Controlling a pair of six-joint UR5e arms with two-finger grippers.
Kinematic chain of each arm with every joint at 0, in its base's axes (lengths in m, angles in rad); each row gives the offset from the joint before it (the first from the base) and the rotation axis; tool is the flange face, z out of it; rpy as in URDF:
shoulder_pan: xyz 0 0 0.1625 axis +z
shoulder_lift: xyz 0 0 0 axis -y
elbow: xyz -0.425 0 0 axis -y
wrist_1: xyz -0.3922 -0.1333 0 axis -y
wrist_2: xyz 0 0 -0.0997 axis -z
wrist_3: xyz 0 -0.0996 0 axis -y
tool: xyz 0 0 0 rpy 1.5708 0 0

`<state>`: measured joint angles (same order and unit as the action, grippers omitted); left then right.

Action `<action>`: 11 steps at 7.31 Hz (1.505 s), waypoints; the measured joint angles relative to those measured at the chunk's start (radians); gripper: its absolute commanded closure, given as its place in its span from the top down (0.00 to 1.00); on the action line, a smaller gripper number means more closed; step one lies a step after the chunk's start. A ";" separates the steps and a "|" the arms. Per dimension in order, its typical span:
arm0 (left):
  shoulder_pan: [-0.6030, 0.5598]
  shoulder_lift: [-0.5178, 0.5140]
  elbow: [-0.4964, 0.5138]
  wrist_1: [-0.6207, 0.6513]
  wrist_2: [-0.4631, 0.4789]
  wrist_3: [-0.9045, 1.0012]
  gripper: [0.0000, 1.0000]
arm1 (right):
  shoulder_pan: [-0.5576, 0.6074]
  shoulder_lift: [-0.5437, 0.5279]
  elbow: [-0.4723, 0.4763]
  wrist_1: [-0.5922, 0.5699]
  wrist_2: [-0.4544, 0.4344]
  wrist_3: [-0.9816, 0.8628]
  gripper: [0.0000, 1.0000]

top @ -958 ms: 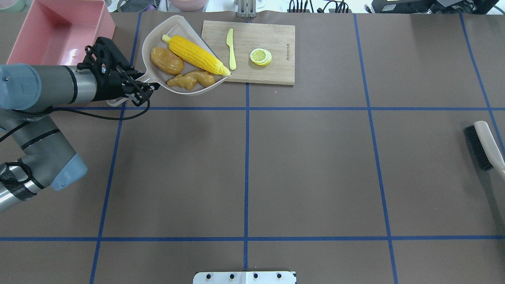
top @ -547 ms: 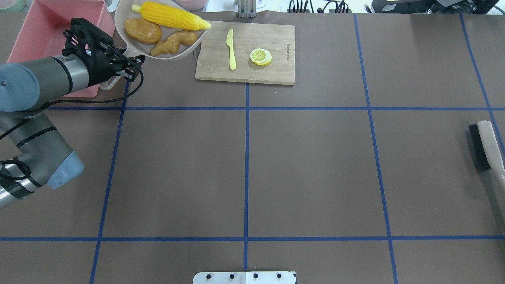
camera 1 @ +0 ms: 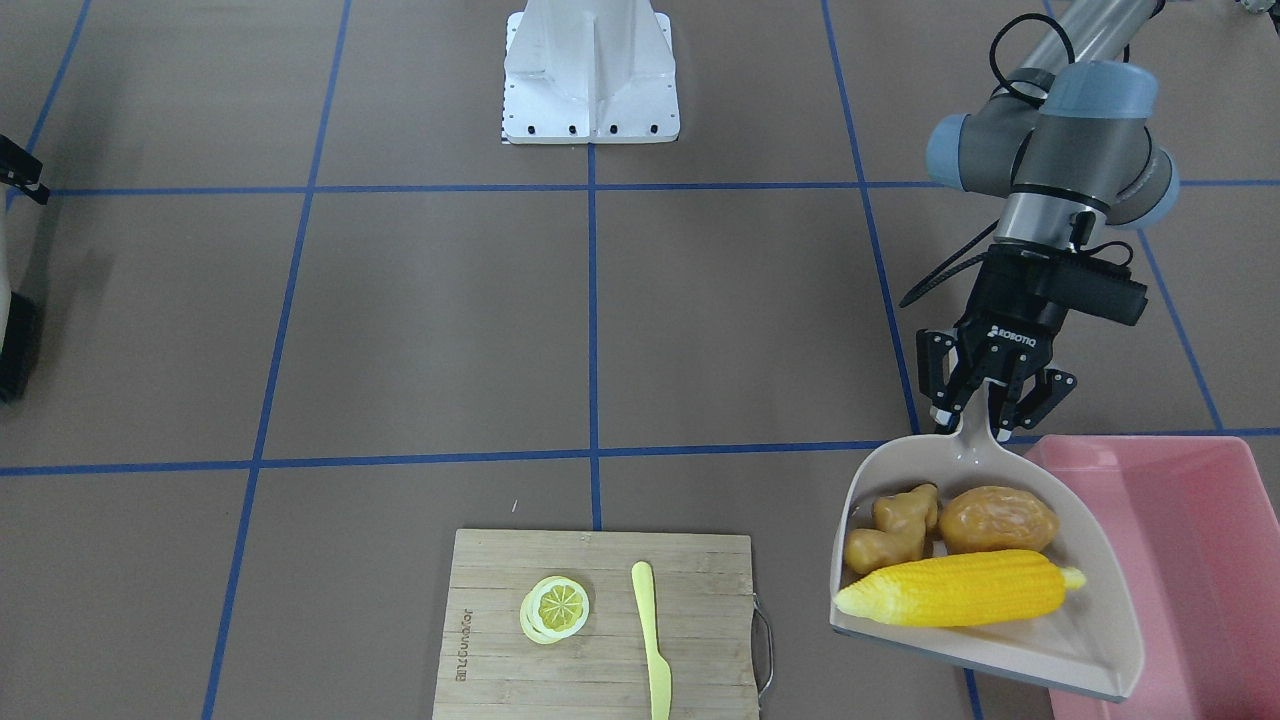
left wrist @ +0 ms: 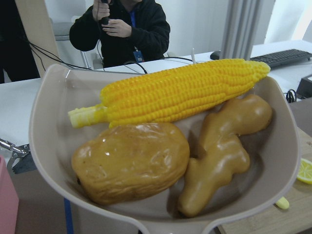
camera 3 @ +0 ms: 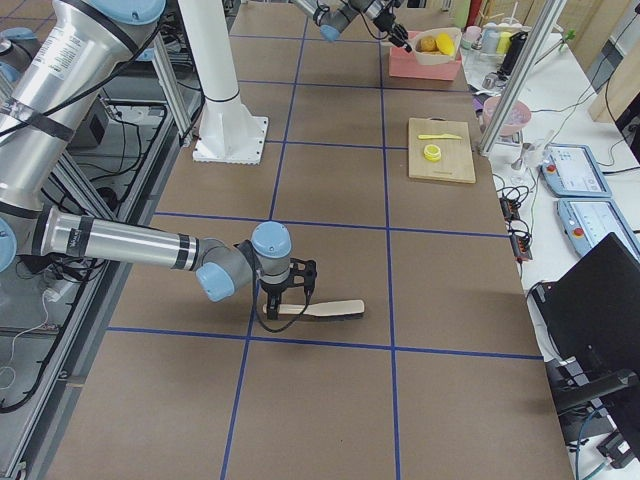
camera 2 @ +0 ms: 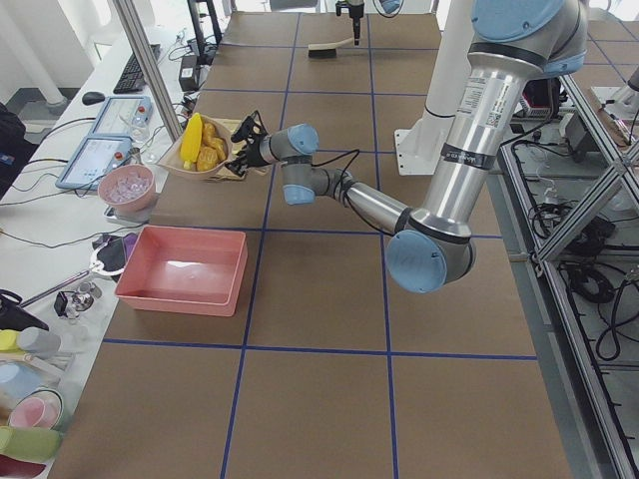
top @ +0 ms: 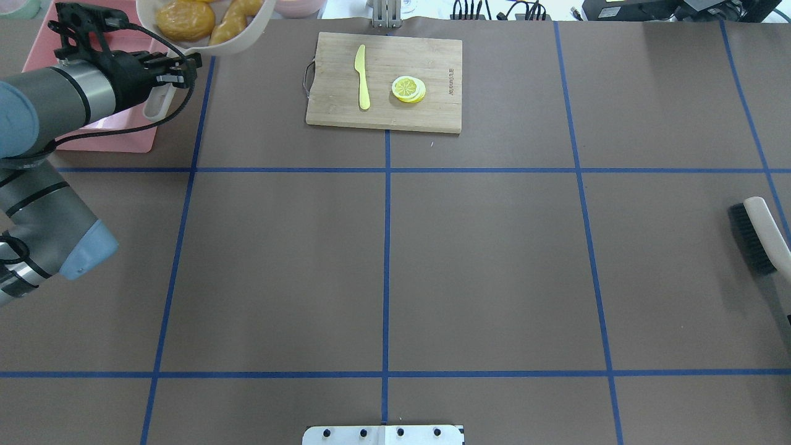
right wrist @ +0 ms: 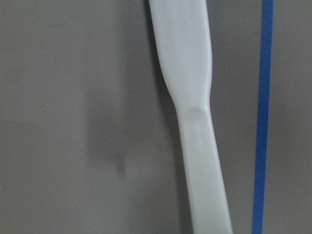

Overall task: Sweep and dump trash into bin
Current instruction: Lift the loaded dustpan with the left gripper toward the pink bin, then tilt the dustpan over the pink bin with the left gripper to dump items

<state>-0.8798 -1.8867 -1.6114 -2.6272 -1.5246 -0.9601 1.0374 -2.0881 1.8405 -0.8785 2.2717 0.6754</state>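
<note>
The dustpan (camera 1: 1000, 650) hangs loaded from the left gripper (camera 1: 992, 405), and its edge overlaps the pink bin's (camera 1: 1200, 560) near wall, with the bin's floor open beyond it. A narrow strip of bare mat separates the dustpan from the cutting board (camera 1: 700, 570). The table's (top: 494, 266) broad middle runs free, and the brush (top: 751, 232) lies well apart at the far edge.

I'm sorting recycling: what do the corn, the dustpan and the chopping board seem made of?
Corn: likely moulded plastic, glossy kernels catching highlights. Dustpan: smooth beige plastic, soft satin sheen. Board: wood, perhaps bamboo, matte, with visible strip grain.
</note>
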 measured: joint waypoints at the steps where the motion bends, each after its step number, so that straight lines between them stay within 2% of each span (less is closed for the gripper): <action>1: -0.012 0.012 -0.002 -0.023 -0.001 -0.147 0.00 | 0.031 0.001 0.012 -0.003 0.026 -0.010 1.00; 3: -0.022 0.035 -0.004 -0.067 -0.006 -0.379 0.00 | 0.147 0.020 0.016 -0.067 0.082 -0.132 1.00; 5: -0.029 0.055 -0.004 -0.109 -0.017 -0.657 0.00 | 0.321 0.075 0.024 -0.296 0.114 -0.383 1.00; 6: -0.041 0.071 -0.004 -0.121 -0.046 -0.813 0.00 | 0.416 0.126 0.026 -0.461 0.113 -0.518 1.00; 7: -0.063 0.090 -0.004 -0.125 -0.088 -0.922 0.00 | 0.494 0.180 0.024 -0.609 0.089 -0.624 1.00; 8: -0.089 0.110 -0.004 -0.127 -0.126 -0.997 0.00 | 0.538 0.216 0.025 -0.691 0.043 -0.686 1.00; 11: -0.141 0.127 -0.004 -0.134 -0.228 -1.235 0.00 | 0.592 0.240 0.025 -0.740 -0.015 -0.720 1.00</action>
<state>-1.0210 -1.7600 -1.6158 -2.7612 -1.7526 -2.1954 1.6292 -1.8477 1.8658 -1.6189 2.2567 -0.0448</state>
